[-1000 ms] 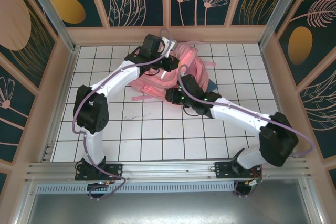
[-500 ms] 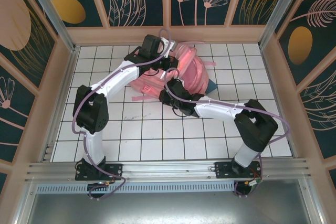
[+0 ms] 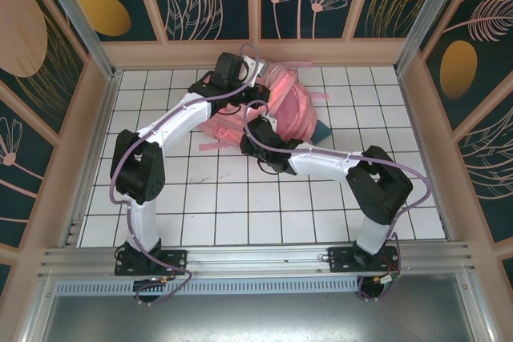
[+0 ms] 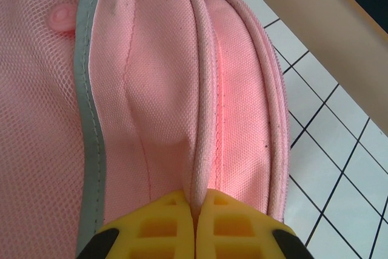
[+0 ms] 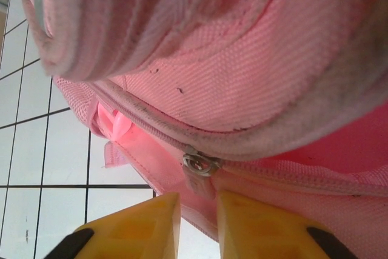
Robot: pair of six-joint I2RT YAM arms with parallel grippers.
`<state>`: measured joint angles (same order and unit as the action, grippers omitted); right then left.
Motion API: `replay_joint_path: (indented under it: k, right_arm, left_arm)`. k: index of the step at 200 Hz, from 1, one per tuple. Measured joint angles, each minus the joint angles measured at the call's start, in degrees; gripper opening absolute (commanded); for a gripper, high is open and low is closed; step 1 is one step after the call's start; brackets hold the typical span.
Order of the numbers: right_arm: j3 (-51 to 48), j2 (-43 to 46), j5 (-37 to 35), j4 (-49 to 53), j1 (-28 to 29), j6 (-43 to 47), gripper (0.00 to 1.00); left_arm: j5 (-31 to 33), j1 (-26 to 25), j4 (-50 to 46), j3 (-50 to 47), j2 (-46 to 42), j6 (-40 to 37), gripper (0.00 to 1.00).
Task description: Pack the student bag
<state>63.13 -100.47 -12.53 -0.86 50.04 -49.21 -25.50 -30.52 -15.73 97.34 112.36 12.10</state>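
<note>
The bag (image 3: 290,102) lies at the far middle of the table (image 3: 232,198), close to the back wall (image 3: 256,52). Seen from above, both arms reach over it. The left arm (image 3: 180,114) covers its left end, and the right arm (image 3: 321,162) crosses its near edge, so much of that side is hidden. A loose strap (image 3: 210,148) trails onto the tiles at the near left. A blue thing (image 3: 321,130) pokes out from under the bag's right side, touching it; what it is cannot be told.

In the left wrist view the left gripper (image 4: 195,201) has its jaws pressed together on a piped ridge of the bag (image 4: 157,89), pinching that seam between the yellow fingers (image 4: 160,225). Left of the ridge run a grey stripe (image 4: 91,119) and a mesh panel (image 4: 36,119) with a pink snap (image 4: 62,16). Tiles (image 4: 339,150) show to the right.

In the right wrist view the right gripper (image 5: 199,210) sits under a bulging fold of the bag (image 5: 242,89). Its fingers (image 5: 145,219) stand a narrow gap apart, just below a metal zip slider (image 5: 200,164). Pink cloth shows in the gap, but the jaws do not grip it yet. The fold above blocks most of the look into the bag.
</note>
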Motion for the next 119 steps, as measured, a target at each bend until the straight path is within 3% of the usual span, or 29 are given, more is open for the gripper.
replay_joint_path:
  k: [19, 42, 70, 119]
  right_arm:
    - [0.07, 0.00, -0.61, -0.04, 0.13, 0.72, 0.21]
    - [-0.44, 0.24, -2.05, -1.16, 0.87, 1.86, 0.32]
    - [0.92, 0.13, -4.87, 0.57, 1.18, 1.95, 0.38]
    - [5.35, -3.26, -8.94, 5.40, 1.62, 1.29, 0.39]
  left_arm:
    - [0.02, 0.00, 0.11, -0.09, -0.11, -0.02, 0.00]
    - [0.15, 0.00, -0.09, -0.28, -0.66, -0.02, 0.00]
    - [-0.44, -0.02, -0.68, -0.31, -0.96, 0.00, 0.00]
    - [-1.75, -0.02, -1.09, -0.83, -1.51, -0.02, 0.00]
